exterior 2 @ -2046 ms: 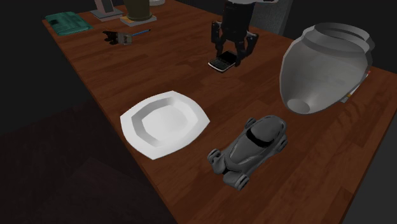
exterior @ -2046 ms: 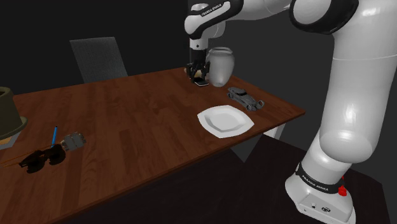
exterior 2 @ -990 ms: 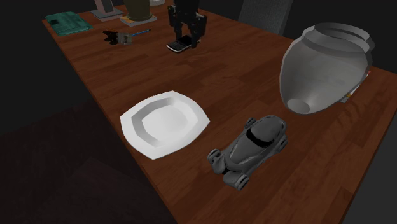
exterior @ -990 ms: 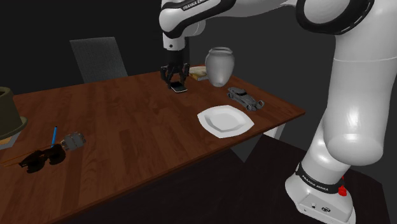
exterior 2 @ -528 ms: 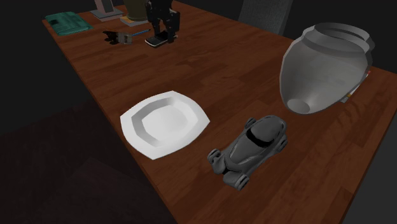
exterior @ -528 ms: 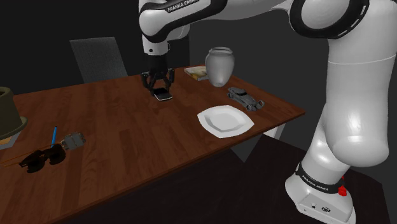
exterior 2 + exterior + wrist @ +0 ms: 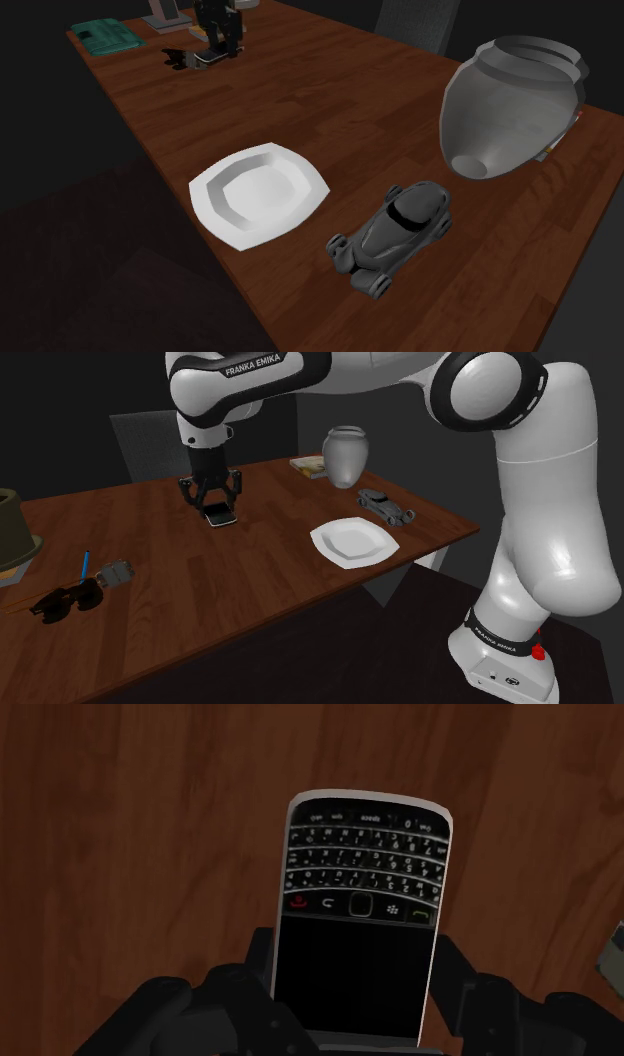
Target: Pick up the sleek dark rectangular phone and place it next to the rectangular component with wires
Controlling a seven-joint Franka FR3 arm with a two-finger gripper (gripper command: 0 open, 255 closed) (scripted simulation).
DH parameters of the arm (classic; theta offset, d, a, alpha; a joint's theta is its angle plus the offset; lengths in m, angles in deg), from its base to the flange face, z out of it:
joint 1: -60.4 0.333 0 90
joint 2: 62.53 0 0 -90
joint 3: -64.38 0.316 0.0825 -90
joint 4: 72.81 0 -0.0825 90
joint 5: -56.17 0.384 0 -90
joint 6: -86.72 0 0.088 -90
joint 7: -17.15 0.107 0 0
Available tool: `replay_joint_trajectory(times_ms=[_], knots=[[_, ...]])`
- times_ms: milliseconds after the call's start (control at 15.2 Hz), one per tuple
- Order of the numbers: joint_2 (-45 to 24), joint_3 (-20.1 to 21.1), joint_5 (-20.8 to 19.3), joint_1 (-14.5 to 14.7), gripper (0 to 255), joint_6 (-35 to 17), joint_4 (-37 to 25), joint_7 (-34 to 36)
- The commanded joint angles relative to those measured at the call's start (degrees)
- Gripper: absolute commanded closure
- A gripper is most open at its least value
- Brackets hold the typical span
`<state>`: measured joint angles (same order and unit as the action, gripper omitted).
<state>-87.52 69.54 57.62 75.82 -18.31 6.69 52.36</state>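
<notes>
My black gripper (image 7: 212, 504) is shut on a dark phone (image 7: 221, 518) with a silver rim and a small keyboard, holding it low over the brown wooden table (image 7: 250, 567). In the wrist view the phone (image 7: 360, 919) sits clasped between the two fingers (image 7: 455, 984), keyboard end pointing away from the hand. The small grey rectangular component (image 7: 115, 572) with a blue wire lies near the shoulder view's left end of the table, some way from the phone. In the second exterior view the gripper (image 7: 218, 38) hangs at the far end, close to the component (image 7: 188, 59).
Dark sunglasses (image 7: 66, 600) lie beside the component. A white plate (image 7: 352, 541), a grey toy car (image 7: 385, 506), a grey vase (image 7: 345, 455) and a book (image 7: 307, 465) occupy the other end. A chair (image 7: 155, 444) stands behind the table; a teal object (image 7: 108, 37) lies at the far corner.
The arm has carried the phone steadily along the table, from beside the vase toward the shoulder view's left, nearer the component. The grip stayed shut on the phone.
</notes>
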Motion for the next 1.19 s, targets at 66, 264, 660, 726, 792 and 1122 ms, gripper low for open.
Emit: replay_joint_trajectory(times_ms=[66, 264, 660, 726, 792, 1122], knots=[[-4.01, 0.74, -0.75, 2.66, 255, 1.78, -5.97, 3.43], [-8.86, 1.29, -1.55, 5.45, 255, 4.45, -13.64, 6.58], [-20.63, 1.65, -2.92, 10.57, 255, 11.34, -32.53, 11.15], [-20.19, 1.66, -2.89, 10.48, 255, 10.23, -30.99, 11.13], [-19.88, 1.66, -2.87, 10.41, 255, 9.24, -29.68, 11.11], [-18.91, 1.68, -2.81, 10.12, 255, 4.67, -24.13, 11.02]])
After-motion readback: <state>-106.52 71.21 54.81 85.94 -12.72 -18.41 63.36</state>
